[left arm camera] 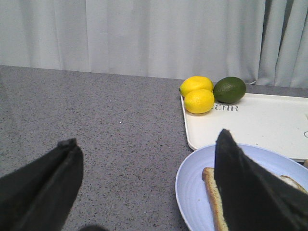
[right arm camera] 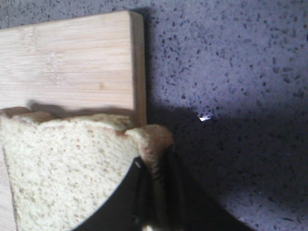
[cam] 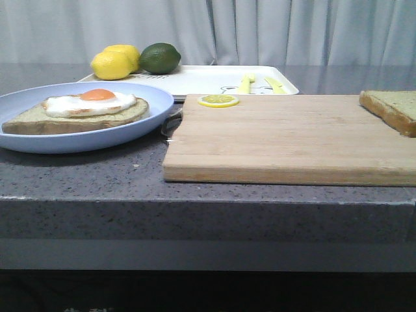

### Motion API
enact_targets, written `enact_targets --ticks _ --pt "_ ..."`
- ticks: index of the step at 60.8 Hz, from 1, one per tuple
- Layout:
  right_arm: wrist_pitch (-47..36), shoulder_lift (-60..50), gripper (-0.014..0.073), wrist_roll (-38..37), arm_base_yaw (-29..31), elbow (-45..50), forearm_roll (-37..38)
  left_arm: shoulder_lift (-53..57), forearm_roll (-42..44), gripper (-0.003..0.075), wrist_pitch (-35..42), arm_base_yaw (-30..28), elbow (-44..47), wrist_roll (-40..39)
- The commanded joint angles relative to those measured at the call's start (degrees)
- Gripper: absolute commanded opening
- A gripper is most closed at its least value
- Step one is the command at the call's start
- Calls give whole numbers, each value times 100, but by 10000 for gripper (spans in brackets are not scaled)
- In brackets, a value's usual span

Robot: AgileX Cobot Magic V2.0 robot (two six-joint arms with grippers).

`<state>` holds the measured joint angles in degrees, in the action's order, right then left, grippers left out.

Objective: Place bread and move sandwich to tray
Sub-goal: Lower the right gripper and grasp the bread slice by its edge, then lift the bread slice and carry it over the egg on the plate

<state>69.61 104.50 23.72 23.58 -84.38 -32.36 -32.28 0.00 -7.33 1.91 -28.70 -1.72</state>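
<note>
The sandwich point(cam: 84, 107), tan bread under a fried egg, lies on its round pale-blue plate point(cam: 149, 117) at the left. The bread point(cam: 393, 109) lies at the right end of the wooden cutting board point(cam: 286, 140), cut off by the frame edge. In the right wrist view my right gripper point(right arm camera: 156, 166) is shut on the crust edge of the bread point(right arm camera: 62, 168), over the board's end. In the left wrist view my left gripper point(left arm camera: 147, 144) is open and empty, one finger over the plate point(left arm camera: 192, 187). The white tray point(cam: 201, 79) lies behind. No arm shows in the front view.
Two lemons point(cam: 116, 62) and a green avocado point(cam: 160, 58) sit at the tray's far left corner. Yellow utensils point(cam: 260, 84) lie on the tray. A lemon slice point(cam: 218, 101) lies on the board's back edge. The grey counter's front edge runs below.
</note>
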Motion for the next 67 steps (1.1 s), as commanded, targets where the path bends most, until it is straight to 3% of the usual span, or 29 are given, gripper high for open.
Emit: enact_targets --ticks 1,19,37,47,67 --pt "693 -309 -55 -64 15 -174 -188 -38 0 557 480 -3 -217 -41" --pt "693 -941 -78 -561 15 -174 -435 -38 0 557 480 -3 -217 -41" --pt "693 -1702 -78 -496 -130 -174 -1919 -38 0 557 480 -3 -217 -41" --pt "671 -1746 -78 -421 -853 -169 -2594 -38 0 557 480 -3 -217 -41" --pt "-377 -1335 -78 -264 -3127 -168 -3676 -38 0 557 480 -3 -217 -41"
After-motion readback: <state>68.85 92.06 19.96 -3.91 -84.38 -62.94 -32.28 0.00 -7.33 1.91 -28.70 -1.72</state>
